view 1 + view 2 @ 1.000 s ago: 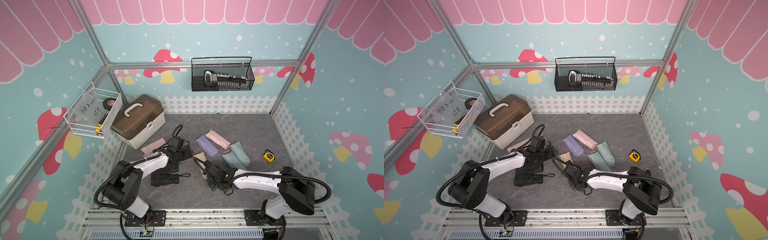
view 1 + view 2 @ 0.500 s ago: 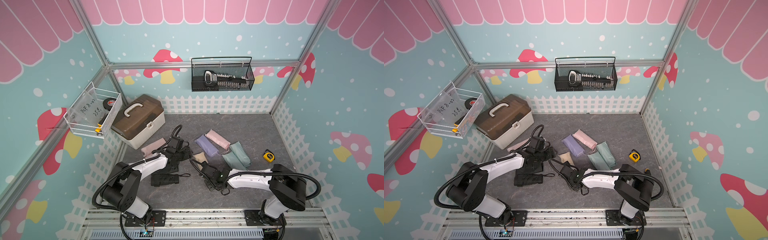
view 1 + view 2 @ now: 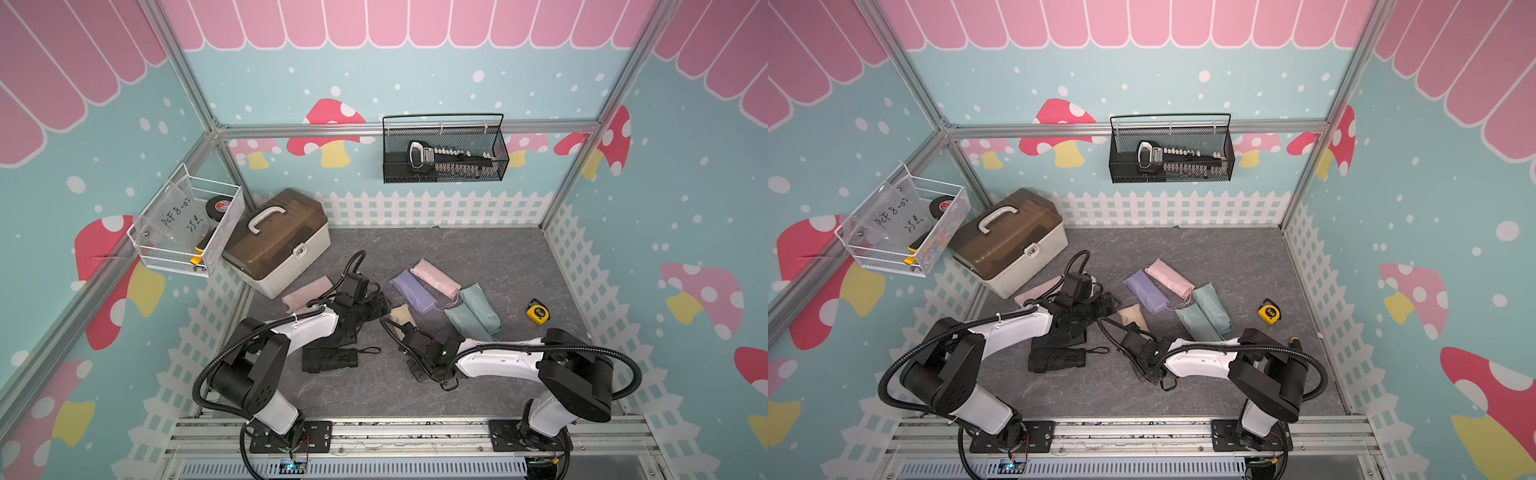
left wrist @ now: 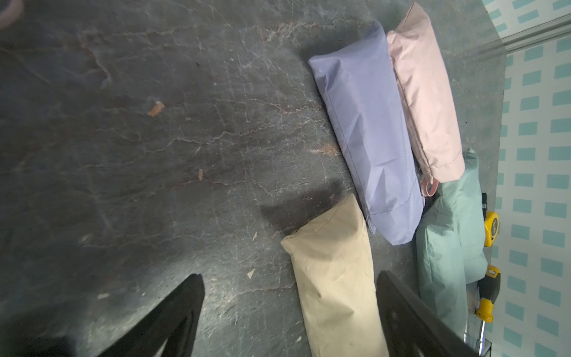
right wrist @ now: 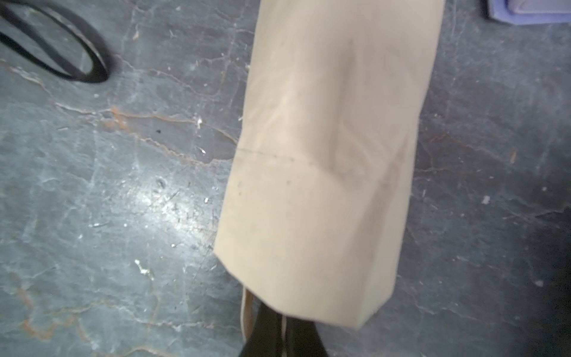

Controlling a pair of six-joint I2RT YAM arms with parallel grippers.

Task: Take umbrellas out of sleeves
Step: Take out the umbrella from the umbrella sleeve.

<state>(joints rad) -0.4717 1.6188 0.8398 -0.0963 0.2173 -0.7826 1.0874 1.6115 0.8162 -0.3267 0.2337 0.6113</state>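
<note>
Step in hand, as judged: the beige umbrella is being drawn from its sleeve. The beige sleeve (image 4: 336, 278) lies on the grey table (image 4: 154, 154), centre of both top views. It looks plump, so the umbrella is taken to be inside; it is not itself seen.

R gripper (image 5: 281, 327) is closed tight at the sleeve's hemmed mouth, bottom of the R wrist view. A thin beige strap (image 5: 245, 312) shows beside the jaws, but what exactly is pinched is hidden by the hem. L gripper (image 4: 289, 276) is spread wide, one finger either side of the sleeve's closed end, w/ nothing gripped.

Next move, prob.: L jaws are to be lowered and closed on fabric only, then the arms drawn apart along the sleeve's length. If the umbrella is caught w/ the fabric, nothing slides.

Around:
- Lilac sleeve (image 4: 364, 133), pink sleeve (image 4: 423, 92) and two mint sleeves (image 4: 448, 241) are packed at the right of the L wrist view, all full-looking.
- The lilac corner sits just beside the beige one, so little room is left for the finger on that side.
- Black umbrella (image 3: 330, 359) is already out, lower left of centre, off the pull line.
- Tape measure (image 3: 536, 311) and screwdriver (image 4: 489, 293) lie beyond the mint pair, out of the way.
</note>
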